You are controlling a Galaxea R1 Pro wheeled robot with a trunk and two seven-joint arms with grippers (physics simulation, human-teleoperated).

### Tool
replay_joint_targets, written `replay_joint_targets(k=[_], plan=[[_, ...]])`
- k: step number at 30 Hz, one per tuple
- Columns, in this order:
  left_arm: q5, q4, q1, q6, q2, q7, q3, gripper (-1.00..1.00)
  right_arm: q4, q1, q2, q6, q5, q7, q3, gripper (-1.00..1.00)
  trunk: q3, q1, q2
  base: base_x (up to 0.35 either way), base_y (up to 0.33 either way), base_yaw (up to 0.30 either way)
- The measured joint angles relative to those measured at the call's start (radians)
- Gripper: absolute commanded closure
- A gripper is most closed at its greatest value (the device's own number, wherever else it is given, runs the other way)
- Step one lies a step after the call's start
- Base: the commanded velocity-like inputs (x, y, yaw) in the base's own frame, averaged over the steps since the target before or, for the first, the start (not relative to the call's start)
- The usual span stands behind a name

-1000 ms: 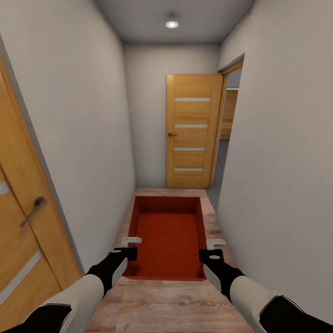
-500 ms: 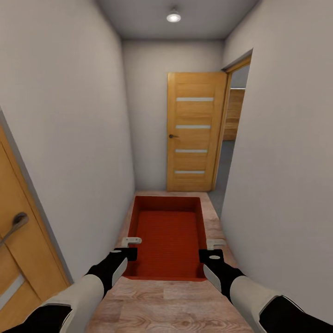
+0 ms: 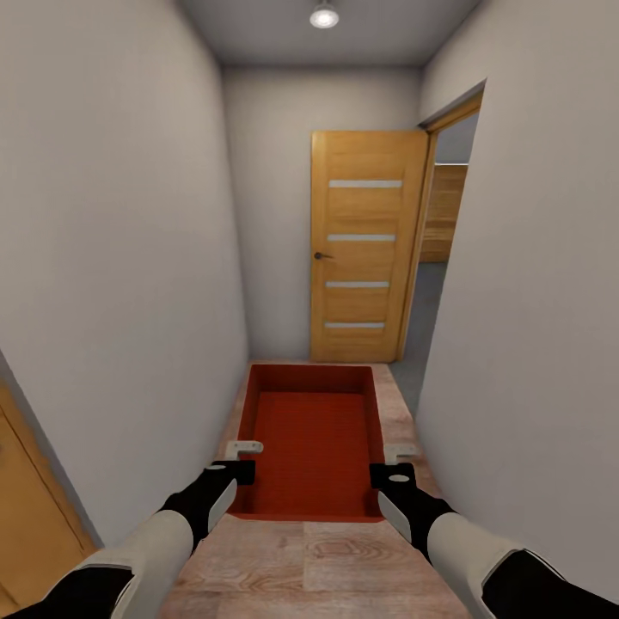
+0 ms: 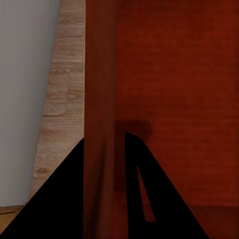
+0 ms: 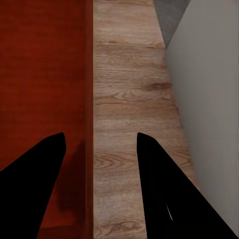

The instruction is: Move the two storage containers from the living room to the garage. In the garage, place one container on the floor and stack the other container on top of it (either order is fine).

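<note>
One orange-red storage container [image 3: 311, 447] hangs just ahead of me over the hallway's light wood plank floor [image 3: 284, 567], open side up and empty. My left gripper [image 3: 244, 459] is shut on the container's left wall [image 4: 99, 99], with a black finger pressed against each face. At the other side my right gripper [image 3: 392, 461] straddles the right wall [image 5: 88, 74], open, and gaps show between its fingers [image 5: 164, 189] and the wall. The living room and the garage are out of view.
I am in a narrow corridor between plain grey-white walls [image 3: 129, 258]. An open wooden door [image 3: 365, 245] stands at the far end. Beside it an opening on the right [image 3: 443, 258] leads to a grey floor. Part of another wooden door [image 3: 34, 481] shows at the lower left.
The camera has advanced down the corridor: the far door looks larger and the left door has slid mostly out of frame. Container and grippers keep the same place relative to me.
</note>
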Motion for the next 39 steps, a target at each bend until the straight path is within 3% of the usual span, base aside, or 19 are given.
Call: replay_joint_targets(k=[39], plan=[[-0.001,0.000,0.000,0.000,0.000,0.000,0.001,1.00,0.000,0.000,0.000,0.000,0.000,0.000,0.000,1.00,0.000,0.000,0.000,0.323,0.000,0.000]])
